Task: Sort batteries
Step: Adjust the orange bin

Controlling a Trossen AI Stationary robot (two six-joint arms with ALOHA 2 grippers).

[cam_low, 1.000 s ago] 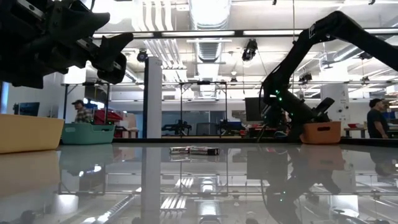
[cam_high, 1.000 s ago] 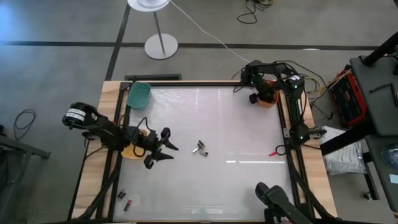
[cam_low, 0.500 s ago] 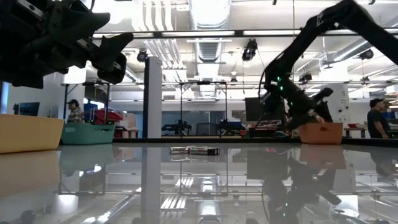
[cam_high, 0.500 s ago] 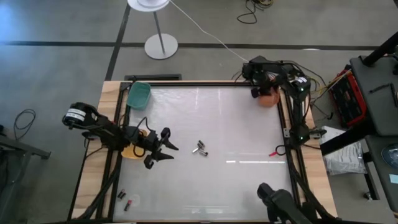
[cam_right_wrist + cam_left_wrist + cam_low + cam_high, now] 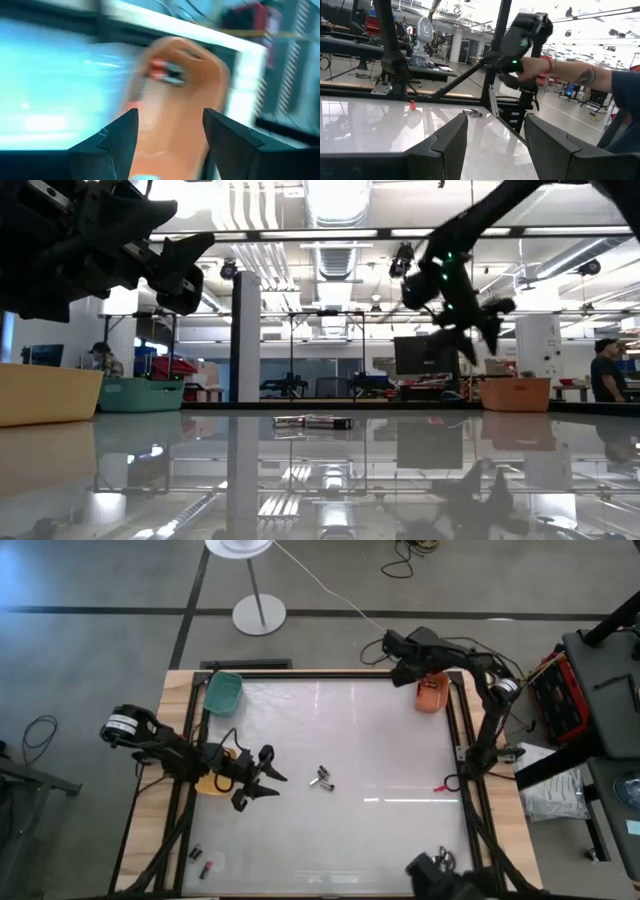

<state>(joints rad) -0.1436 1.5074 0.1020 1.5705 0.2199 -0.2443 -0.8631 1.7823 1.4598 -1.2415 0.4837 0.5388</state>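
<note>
My right gripper (image 5: 393,643) hangs spread wide and empty above the table's far edge, beside the orange plastic bin (image 5: 431,693) holding batteries. Three small cylindrical batteries (image 5: 322,779) lie mid-table, right of my left gripper (image 5: 268,774), also spread wide.

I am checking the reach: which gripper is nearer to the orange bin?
The right gripper is nearer, just beside the orange bin at the table's far right corner. The left gripper is far away, near the yellow bin.
</note>
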